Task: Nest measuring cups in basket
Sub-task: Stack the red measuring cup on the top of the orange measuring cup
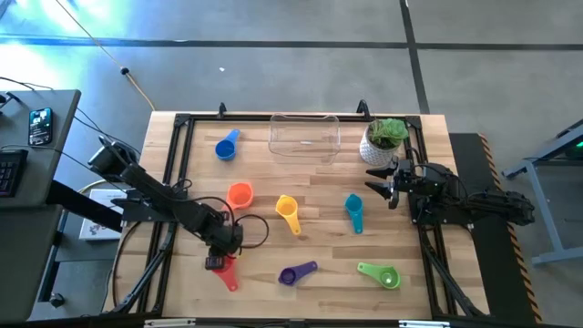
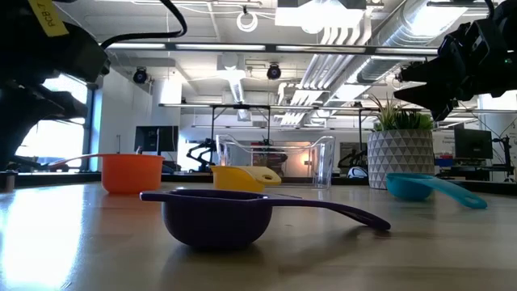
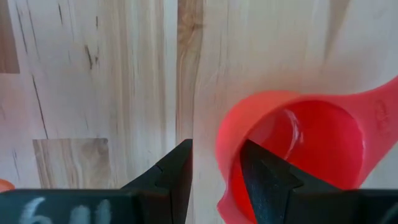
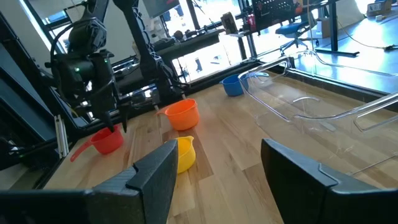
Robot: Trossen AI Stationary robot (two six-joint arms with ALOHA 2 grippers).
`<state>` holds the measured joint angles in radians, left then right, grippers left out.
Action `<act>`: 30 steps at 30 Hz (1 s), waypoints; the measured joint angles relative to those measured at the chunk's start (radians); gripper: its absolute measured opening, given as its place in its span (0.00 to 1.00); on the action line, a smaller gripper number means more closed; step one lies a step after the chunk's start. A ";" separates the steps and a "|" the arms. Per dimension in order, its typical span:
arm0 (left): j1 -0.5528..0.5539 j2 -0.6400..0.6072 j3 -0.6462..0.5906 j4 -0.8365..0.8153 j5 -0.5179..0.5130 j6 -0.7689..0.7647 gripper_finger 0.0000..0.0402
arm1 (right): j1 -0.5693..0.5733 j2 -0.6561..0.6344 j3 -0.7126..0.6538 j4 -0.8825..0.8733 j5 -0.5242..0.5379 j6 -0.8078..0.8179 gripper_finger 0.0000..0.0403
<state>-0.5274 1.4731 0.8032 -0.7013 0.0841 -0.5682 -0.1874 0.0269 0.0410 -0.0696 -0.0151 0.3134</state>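
Purple cup (image 2: 216, 217) is seen closest up in the low view, roughly 6 o'clock on the table (image 1: 319, 196) | clear basket (image 1: 304, 137) is parked at 12 | left gripper (image 3: 214, 177) is spread, straddling the red cup's (image 3: 298, 155) rim at 7, not squeezed | right gripper (image 1: 387, 179) is held wide, empty, at 3.

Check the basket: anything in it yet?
Empty. The clear basket holds no cups in the high view, and the low view shows nothing coloured inside its walls.
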 joint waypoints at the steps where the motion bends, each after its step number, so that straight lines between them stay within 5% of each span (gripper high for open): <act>1: 0.000 0.003 0.000 0.000 0.001 0.002 0.30 | 0.000 0.000 0.000 0.000 0.000 0.000 0.55; 13: 0.000 0.003 0.000 -0.004 0.053 0.130 0.02 | 0.000 0.000 0.000 0.000 0.000 0.000 0.55; 21: 0.025 0.003 0.057 -0.122 0.060 0.281 0.01 | 0.000 0.000 0.000 0.000 0.000 0.000 0.55; 30: 0.136 0.003 0.233 -0.397 -0.026 0.661 0.01 | 0.000 0.000 0.000 0.000 0.000 0.000 0.55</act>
<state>-0.3910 1.4761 1.0366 -1.0980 0.0578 0.0923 -0.1871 0.0269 0.0410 -0.0698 -0.0152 0.3134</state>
